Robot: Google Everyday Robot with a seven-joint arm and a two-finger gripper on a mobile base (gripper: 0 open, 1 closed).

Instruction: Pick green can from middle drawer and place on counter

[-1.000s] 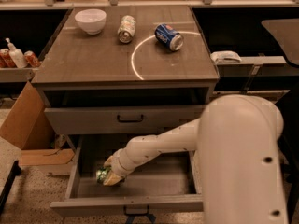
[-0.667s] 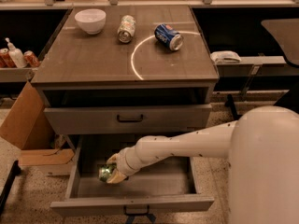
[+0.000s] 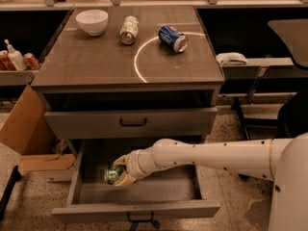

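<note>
My white arm (image 3: 211,158) reaches in from the right, below the table (image 3: 96,64), a broad wood-grain top marked with a thin white arc. Under the table the middle drawer (image 3: 134,211) stands open, directly beneath the shut upper drawer front (image 3: 86,124). A cardboard box (image 3: 24,124) leans against the table's left side. At the table's back left sits a white bowl (image 3: 92,21). A pale can (image 3: 129,29) lies just right of it, and a blue can (image 3: 173,37) rests on the arc. My jaws are under the table's left half, inside the middle drawer, closed around the green can (image 3: 112,174).
</note>
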